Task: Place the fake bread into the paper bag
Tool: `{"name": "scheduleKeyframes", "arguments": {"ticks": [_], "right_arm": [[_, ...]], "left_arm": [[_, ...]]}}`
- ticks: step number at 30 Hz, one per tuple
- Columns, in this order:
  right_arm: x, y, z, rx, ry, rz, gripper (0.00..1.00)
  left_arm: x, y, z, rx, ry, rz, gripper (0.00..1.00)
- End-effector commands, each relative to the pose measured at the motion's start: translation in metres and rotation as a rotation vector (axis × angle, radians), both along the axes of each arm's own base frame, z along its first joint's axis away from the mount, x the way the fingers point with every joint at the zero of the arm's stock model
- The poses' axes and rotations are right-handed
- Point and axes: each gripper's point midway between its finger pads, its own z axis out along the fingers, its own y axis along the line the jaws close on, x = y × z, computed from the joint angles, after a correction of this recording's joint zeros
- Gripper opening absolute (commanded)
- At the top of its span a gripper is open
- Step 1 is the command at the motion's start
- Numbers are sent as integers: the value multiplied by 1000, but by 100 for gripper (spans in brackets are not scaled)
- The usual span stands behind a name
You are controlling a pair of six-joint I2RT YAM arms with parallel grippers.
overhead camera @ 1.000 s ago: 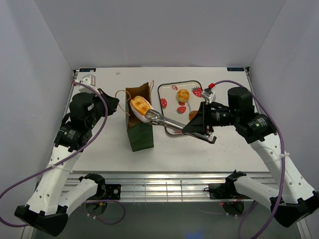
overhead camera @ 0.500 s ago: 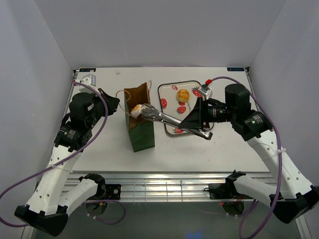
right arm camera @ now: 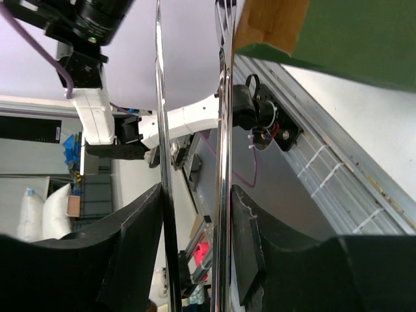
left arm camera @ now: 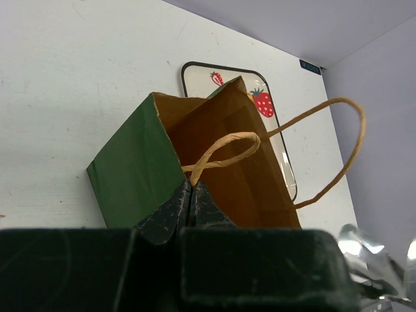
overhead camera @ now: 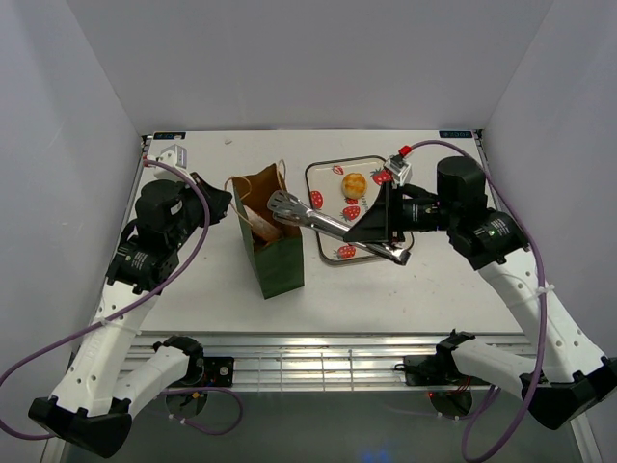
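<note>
The dark green paper bag (overhead camera: 280, 260) stands upright left of the strawberry tray (overhead camera: 333, 170). My left gripper (overhead camera: 222, 200) is shut on the bag's left handle; in the left wrist view its gripper (left arm camera: 189, 195) pinches the handle of the bag (left arm camera: 130, 172), and the brown inside shows. My right gripper (overhead camera: 369, 230) is shut on metal tongs (overhead camera: 318, 220), whose empty tips hang over the bag's mouth. A pale bit of bread (overhead camera: 260, 224) shows inside the bag. A small round bun (overhead camera: 354, 183) lies on the tray. The right wrist view shows my gripper (right arm camera: 194, 227) squeezing the tongs (right arm camera: 221, 130).
One tan handle loop reaches left to the left gripper, the other stands up at the bag's far right. The right arm's gripper hides the tray's near right part. White walls close in the table's back and sides.
The tongs carried the golden bread over the bag and let it go inside. The tongs' tips are now empty and have moved back slightly right over the bag's mouth.
</note>
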Motion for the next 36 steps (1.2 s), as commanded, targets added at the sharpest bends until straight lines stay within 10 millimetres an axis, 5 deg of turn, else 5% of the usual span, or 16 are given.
{"name": "scheduleKeyframes", "arguments": {"ticks": [1,8,13,20,28,36], "right_arm": [[0,-6,55,81,-223,-26,49],[34,-29,100,107,-358,-141,48],[92,-64,93,62,-352,-295,47],[166,-107,11,-29,-186,-456,47],[179,-104,-102,54,54,-434,47],[188,-101,-152,135,232,-462,48]], "left_arm": [[-4,0,4,-13,-19,-8,0],[-4,-1,3,-15,-17,-17,0],[-5,-1,3,-14,-19,-22,0],[-6,-2,7,-14,-30,-28,0],[-7,-10,3,-25,-21,-72,0],[-6,-12,-2,-24,-12,-79,0]]}}
